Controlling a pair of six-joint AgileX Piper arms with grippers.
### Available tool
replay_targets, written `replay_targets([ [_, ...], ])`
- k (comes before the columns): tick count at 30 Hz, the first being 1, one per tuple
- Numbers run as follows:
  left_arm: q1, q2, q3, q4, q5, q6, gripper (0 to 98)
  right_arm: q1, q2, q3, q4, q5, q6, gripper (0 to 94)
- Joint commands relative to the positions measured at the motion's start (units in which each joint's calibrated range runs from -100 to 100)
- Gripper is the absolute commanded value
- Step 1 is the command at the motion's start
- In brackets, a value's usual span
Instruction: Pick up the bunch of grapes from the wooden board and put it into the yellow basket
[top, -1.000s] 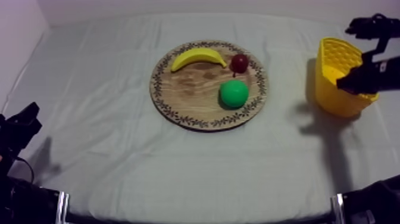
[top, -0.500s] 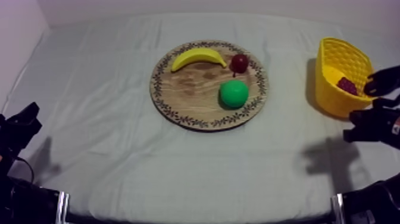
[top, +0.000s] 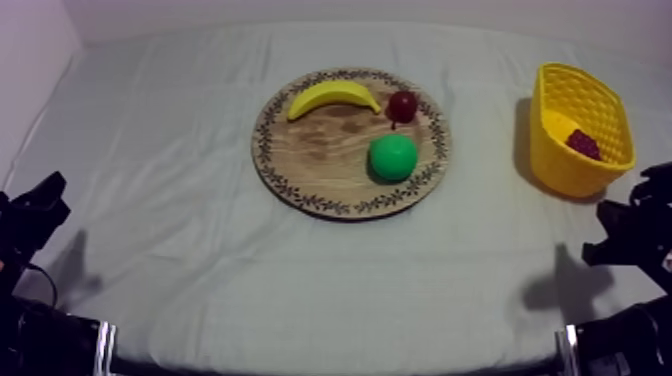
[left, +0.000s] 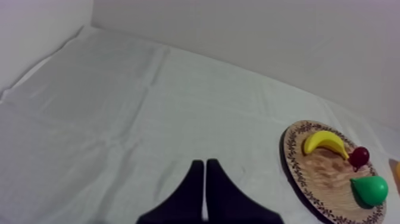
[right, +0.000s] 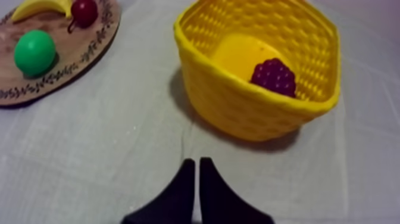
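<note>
Bunch of grapes (right: 273, 77): lies inside the yellow basket (right: 238, 101), against the inner wall on the basket's right side, dark purple, resting low below the rim. Nothing is holding it.

Near edge, left: left gripper (left: 205, 164) sits low over the grey-white cloth (top: 180, 250), with its fingers pressed together into a narrow wedge and nothing between them. It is well apart from the board and points past its left side at bare cloth.

Near edge, right: right gripper (right: 197, 162) sits low on the near side of the basket, clear of it. Its fingers are likewise pressed together in a wedge and empty. The basket's shadow falls on the cloth to its left.

Mid-table: round wooden board (top: 320, 140) with a patterned rim. On it, going near to far, are the pear (top: 393, 157) on the near right part, the small red fruit (top: 402, 105) just beyond the pear, and the banana (top: 333, 97) on the far left part. The three are close together; the pear and the red fruit are nearly touching. The near left part of the board is bare wood.

Far right: the basket stands upright, well apart from the board, with the grapes in it.

Progress (judgement): both pick and place look complete, since the grapes are off the board, in the basket and released. Nothing of the stated task appears left. At most the right arm has to settle at rest. The other fruit needs no handling.
</note>
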Motion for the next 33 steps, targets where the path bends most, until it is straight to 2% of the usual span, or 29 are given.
replay_targets([
  [1,0.0,0.0,0.0,0.02,0.0,0.0,0.1,0.3,-3.7,0.1,0.0,0.3,0.1,0.3],
  [8,0.0,0.0,0.0,0.02,0.0,0.0,0.1,0.7,-9.1,0.8,0.0,-1.2,0.1,0.3],
  [33,0.0,0.0,0.0,0.02,0.0,0.0,0.1,1.3,-9.7,1.3,0.1,-3.2,-1.7,0.6],
])
